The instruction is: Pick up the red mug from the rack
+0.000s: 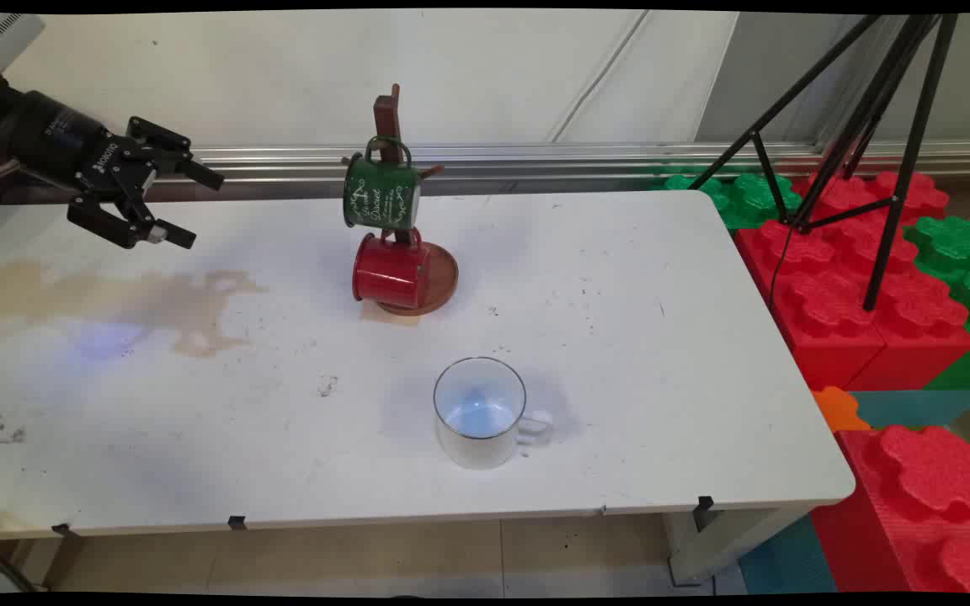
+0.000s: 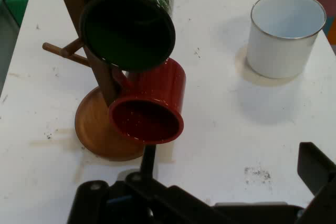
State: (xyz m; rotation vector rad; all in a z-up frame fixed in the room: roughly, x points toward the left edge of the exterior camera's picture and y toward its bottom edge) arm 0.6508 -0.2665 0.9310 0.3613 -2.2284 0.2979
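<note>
A black two-finger claw (image 1: 186,204) hangs in the air at the far left of the white bench (image 1: 620,353), its fingers spread wide and holding nothing. It is tipped sideways, pointing toward the middle of the bench, and touches no object.

Nearest to the claw, in the direction it points, is a wooden mug stand (image 1: 391,118) with a round base (image 1: 443,282) (a brown post with short pegs). Two mugs hang from it. A green mug (image 1: 381,194) with white lettering hangs on an upper peg, its dark opening facing the claw in the hand view (image 2: 127,30). Just below it, a red mug (image 1: 390,271) lies tilted on its side against the post and over the base, its mouth also turned toward the claw (image 2: 147,120).

Further from the claw, beyond the stand and nearer the bench's front edge, a white mug (image 1: 479,411) with a thin dark rim stands upright, well apart from the stand, its handle on the side away from the claw.

Under and just ahead of the claw, the arm's pale brown shadow (image 1: 190,307) spreads across the bench.

Past the bench's far end, a black tripod (image 1: 864,126) stands among large red and green foam blocks (image 1: 855,295).
</note>
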